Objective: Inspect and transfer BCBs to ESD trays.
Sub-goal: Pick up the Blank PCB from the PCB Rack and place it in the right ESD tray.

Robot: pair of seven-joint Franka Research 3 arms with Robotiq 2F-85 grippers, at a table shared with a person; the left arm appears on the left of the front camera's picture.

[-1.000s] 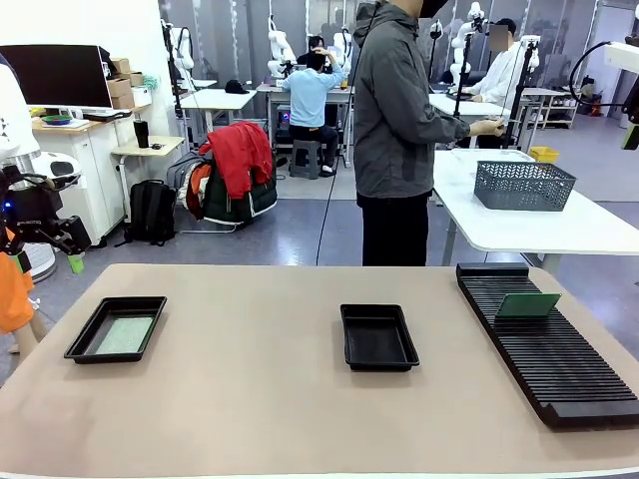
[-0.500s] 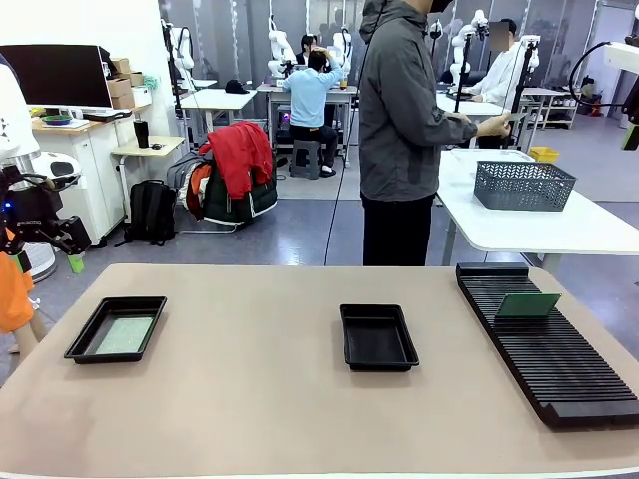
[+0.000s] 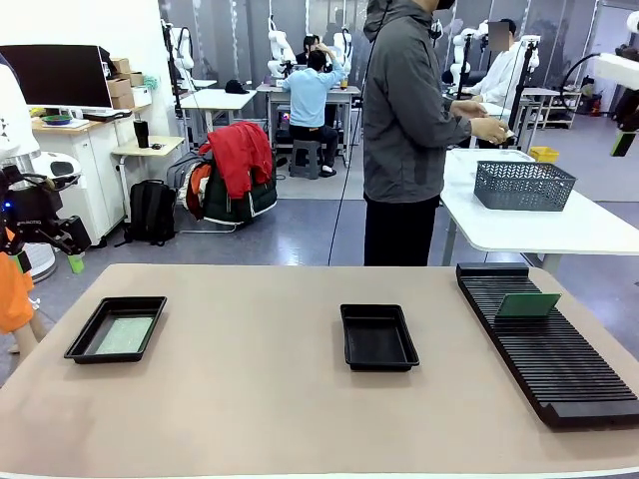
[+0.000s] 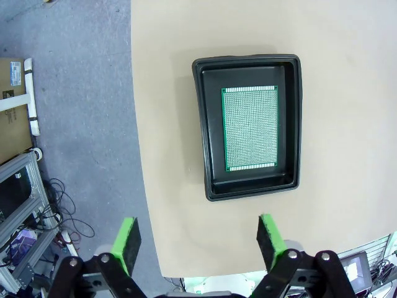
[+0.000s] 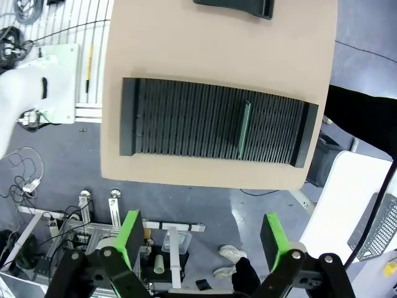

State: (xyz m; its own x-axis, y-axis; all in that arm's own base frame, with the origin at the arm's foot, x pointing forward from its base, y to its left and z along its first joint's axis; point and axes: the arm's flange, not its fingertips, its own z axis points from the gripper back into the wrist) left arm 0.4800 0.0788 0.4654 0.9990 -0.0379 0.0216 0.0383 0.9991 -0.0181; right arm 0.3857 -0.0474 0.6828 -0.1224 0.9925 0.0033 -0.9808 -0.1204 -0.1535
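- Both claws are wide open w/ nothing in them: left claw (image 4: 198, 239) hangs high over the left tray (image 4: 211, 124), right claw (image 5: 201, 233) high over the rack (image 5: 186, 118).
- Tray BCB (image 4: 250, 127) lies flat in the left tray, lower left of the front view. Rack BCB (image 3: 528, 304) stands on edge in a slot, right side. Mid tray (image 3: 378, 339) is bare.
- Risks imo: rack BCB is thin & upright, so an off-centre pinch could tip or jam it.
- Landing it tilted on the mid tray's flared rim = half in, half out.
- Room: plenty of bare table (image 3: 260, 389) btwn trays & rack. Rack and left tray both sit near table edges, so less margin there.
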